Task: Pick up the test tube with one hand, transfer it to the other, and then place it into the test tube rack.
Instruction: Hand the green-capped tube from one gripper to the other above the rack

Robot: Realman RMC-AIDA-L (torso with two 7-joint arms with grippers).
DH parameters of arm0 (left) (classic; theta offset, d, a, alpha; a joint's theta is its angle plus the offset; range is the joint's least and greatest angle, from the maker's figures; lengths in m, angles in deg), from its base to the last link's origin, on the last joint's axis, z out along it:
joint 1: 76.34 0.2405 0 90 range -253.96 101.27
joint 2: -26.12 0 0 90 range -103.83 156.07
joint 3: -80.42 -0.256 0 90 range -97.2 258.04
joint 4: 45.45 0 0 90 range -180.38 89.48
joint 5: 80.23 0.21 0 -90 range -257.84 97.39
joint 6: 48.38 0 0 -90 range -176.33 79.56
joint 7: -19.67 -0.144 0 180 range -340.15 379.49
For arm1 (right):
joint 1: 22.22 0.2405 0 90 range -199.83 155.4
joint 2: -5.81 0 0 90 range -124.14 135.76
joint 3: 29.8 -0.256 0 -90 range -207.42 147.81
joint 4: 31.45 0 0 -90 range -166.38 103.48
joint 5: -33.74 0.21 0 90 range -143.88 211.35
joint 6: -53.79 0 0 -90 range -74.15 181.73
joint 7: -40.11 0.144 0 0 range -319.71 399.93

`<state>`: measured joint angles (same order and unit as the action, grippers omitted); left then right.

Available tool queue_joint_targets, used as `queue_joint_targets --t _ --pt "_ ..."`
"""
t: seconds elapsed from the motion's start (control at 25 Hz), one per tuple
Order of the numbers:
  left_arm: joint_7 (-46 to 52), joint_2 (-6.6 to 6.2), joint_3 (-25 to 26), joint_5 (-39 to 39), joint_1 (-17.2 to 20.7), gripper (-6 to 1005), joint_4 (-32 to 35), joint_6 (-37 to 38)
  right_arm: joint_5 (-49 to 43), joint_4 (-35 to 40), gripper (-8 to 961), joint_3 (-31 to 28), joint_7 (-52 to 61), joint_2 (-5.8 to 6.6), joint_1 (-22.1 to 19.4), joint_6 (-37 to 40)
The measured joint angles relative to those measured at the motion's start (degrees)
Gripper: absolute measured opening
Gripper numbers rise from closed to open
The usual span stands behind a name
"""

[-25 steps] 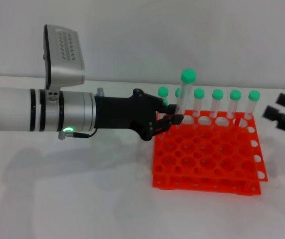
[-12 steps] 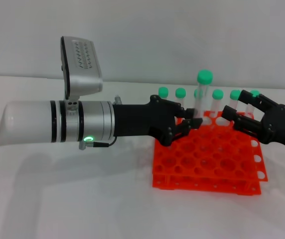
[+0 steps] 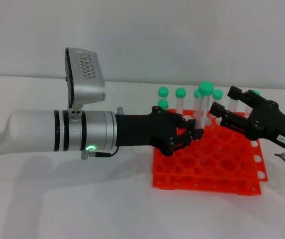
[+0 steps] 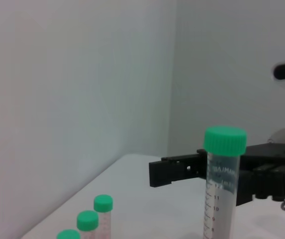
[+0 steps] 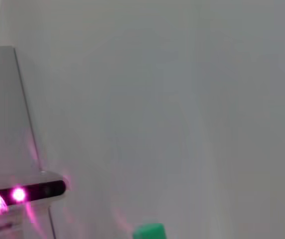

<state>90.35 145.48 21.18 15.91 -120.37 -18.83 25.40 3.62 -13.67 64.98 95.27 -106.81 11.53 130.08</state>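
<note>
Since half a second ago, right tool (image 3: 221, 115) closer, spread at 3 o'clock of upright test tube (image 3: 203, 105), cap up, gripped by left tool (image 3: 191, 133) above rack (image 3: 207, 162). Scale markings only in left wrist view.

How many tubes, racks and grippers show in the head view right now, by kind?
Test tube held upright by the left gripper: 1
Other green-capped tubes standing in the rack: 7 visible; the right gripper may hide more
Orange test tube rack: 1
Grippers, left and right gripper: 2
Total: 11
</note>
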Motion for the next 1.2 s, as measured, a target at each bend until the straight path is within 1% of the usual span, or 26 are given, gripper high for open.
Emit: queue_joint_targets --t 0.28,0.56,0.88,1.08,1.2 --pt "0.0 0.07 -1.3 0.0 -0.2 189 -0.6 -1.8 -2.2 0.6 856 0.5 1.3 -0.17 0.5 0.4" --pt "0.0 0.09 -1.5 0.0 -0.3 189 -0.7 -2.1 -2.5 0.7 839 0.5 2.2 -0.21 0.4 1.5" --pt "0.3 0.09 -2.3 0.0 -0.3 188 -0.8 -2.2 -4.0 0.8 799 0.6 2.2 -1.32 1.3 1.1" --pt "0.4 0.11 -2.5 0.0 -0.3 188 -1.0 -2.2 -4.1 0.8 683 0.6 2.3 -1.64 1.5 0.9" --pt "0.5 0.16 -2.9 0.0 -0.3 188 -1.0 -2.5 -4.1 0.8 686 0.5 2.3 -1.67 1.6 0.9"
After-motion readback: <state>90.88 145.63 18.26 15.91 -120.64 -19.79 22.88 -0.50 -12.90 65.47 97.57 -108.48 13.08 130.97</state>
